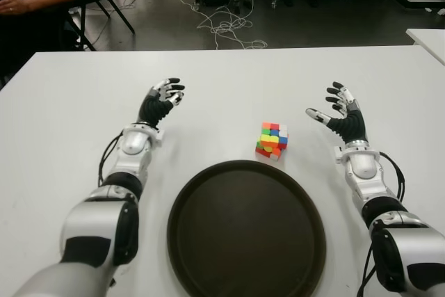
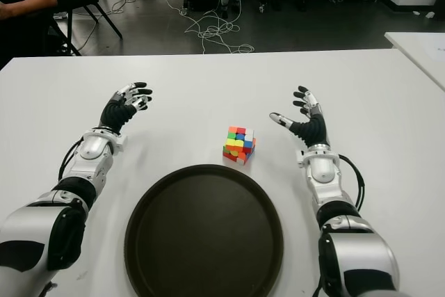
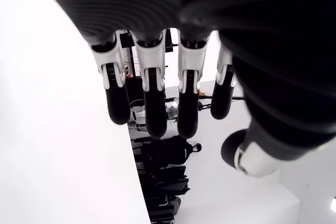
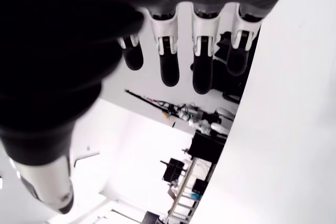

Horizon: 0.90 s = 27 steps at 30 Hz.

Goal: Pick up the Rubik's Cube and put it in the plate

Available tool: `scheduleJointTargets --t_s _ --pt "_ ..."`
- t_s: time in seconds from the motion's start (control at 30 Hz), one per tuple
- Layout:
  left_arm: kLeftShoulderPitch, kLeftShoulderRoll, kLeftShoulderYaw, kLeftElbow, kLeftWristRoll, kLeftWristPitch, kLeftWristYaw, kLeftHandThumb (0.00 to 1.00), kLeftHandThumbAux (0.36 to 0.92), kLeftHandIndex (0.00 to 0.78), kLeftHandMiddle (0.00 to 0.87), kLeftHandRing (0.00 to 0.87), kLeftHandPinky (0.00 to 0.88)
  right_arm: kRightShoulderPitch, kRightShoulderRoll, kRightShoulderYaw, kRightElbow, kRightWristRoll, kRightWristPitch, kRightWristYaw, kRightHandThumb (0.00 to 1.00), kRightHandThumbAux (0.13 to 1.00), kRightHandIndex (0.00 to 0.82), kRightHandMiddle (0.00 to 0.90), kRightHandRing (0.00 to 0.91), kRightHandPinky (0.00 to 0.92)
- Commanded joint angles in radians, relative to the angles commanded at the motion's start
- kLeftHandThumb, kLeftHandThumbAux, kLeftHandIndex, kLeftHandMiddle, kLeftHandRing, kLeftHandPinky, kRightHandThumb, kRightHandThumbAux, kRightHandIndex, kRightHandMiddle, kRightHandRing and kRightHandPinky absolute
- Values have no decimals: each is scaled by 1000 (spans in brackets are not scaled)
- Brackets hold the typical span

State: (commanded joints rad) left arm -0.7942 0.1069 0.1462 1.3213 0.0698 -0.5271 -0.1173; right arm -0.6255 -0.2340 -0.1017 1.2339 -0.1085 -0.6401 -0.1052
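Note:
The Rubik's Cube (image 1: 272, 140), multicoloured, sits on the white table (image 1: 76, 88) just beyond the far rim of the dark round plate (image 1: 246, 234). The plate holds nothing. My right hand (image 1: 336, 111) is to the right of the cube, a short gap away, fingers spread and holding nothing. My left hand (image 1: 163, 97) is to the left of the cube and farther from it, fingers relaxed and empty. Both wrist views show straight fingers (image 3: 149, 103) (image 4: 202, 74) with nothing between them.
A second white table's corner (image 1: 430, 38) shows at the far right. Beyond the table's far edge lie cables (image 1: 226, 26) on the floor, chairs, and a seated person (image 1: 28, 5) at the far left.

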Motion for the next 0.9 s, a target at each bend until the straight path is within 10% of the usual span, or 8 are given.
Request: scheduleJointTargets --t_s 0.9 --pt "-3 -6 -2 -2 -15 20 -1 48 674 235 283 248 227 -7 -41 -37 4 70 9 270 0 628 176 244 228 203"
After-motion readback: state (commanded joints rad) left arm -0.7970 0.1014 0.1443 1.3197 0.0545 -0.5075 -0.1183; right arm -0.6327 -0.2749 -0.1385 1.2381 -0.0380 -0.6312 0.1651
